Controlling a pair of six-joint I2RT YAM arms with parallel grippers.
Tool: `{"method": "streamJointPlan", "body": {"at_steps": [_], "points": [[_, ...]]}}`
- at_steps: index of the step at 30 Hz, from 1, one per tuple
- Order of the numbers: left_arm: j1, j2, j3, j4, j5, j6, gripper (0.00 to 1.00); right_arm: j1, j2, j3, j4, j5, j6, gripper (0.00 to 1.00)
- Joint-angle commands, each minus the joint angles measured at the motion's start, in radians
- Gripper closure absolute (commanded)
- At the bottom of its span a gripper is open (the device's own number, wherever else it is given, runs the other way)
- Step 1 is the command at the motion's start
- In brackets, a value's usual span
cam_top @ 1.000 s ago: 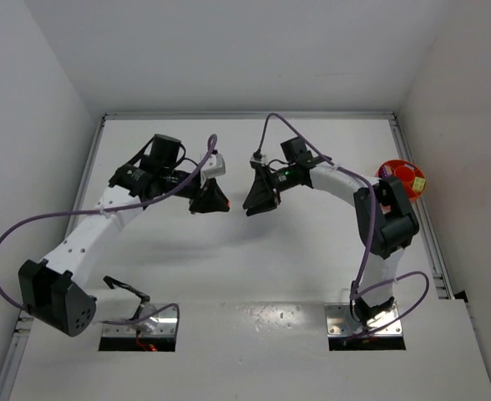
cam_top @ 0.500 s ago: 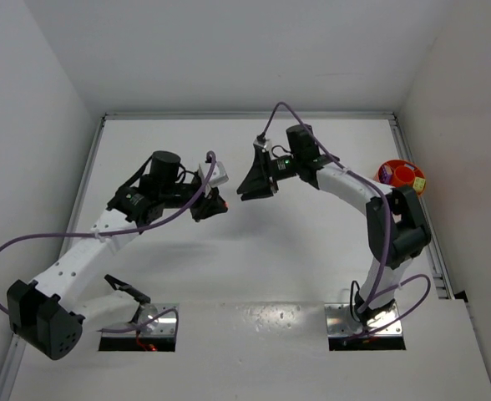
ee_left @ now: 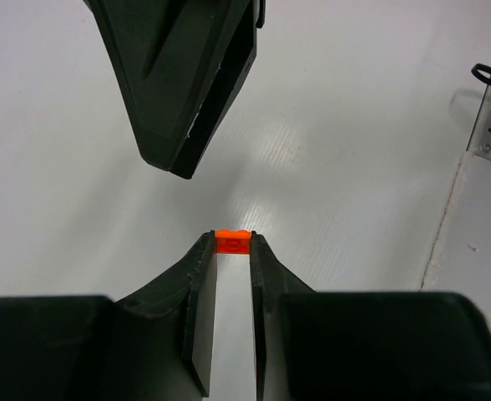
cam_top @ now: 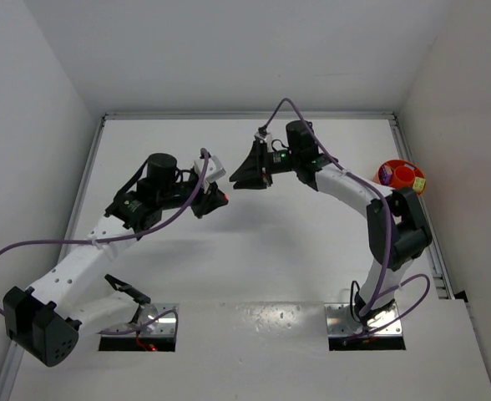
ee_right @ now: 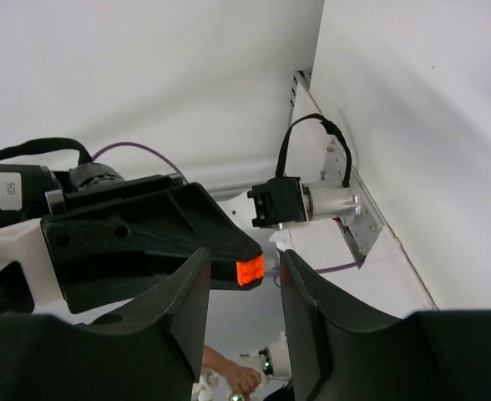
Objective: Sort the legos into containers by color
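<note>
Presently the left gripper (ee_left: 232, 248) is closed on a small orange-red plastic brick (ee_left: 233, 241), which is pinched at the very tips of its two black fingers and held up off the table. In the left wrist view the brick's studded top pokes just past the fingertips, toward 12 o'clock.

Facing it, the right gripper (cam_top: 239, 175) has its jaws parted and nothing between them. In the overhead view it sits at about 1 o'clock from the left gripper, near but apart, with the two sets of tips pointing at each other. The right wrist view looks straight along its own fingers at the brick, which shows in the gap between them without touching either one.

Both grippers hang above the far half of a plain white table (cam_top: 296, 251), matte with a faint sheen under the lights. White walls (cam_top: 229, 50) close it in at 9, 12 and 3 o'clock, and a thin metal rail (cam_top: 245, 115) edges the far side.

At 3 o'clock, against the right edge, stands a large round orange plastic bowl (cam_top: 393, 162) with a red cup (cam_top: 386, 173) inside it. Purple cables (cam_top: 287, 101) loop from both white arms, whose metal base plates (cam_top: 337, 322) sit at 6 o'clock.
</note>
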Motion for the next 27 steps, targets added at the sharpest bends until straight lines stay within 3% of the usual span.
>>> {"method": "streamJointPlan", "body": {"at_steps": [1, 27], "points": [[-0.012, -0.017, -0.007, 0.056, -0.005, -0.025, 1.0, 0.016, -0.017, -0.002, 0.064, 0.03, 0.065, 0.61], [-0.012, 0.011, 0.003, 0.075, -0.057, -0.044, 1.0, 0.073, -0.026, -0.02, 0.084, 0.001, 0.056, 0.66]]}}
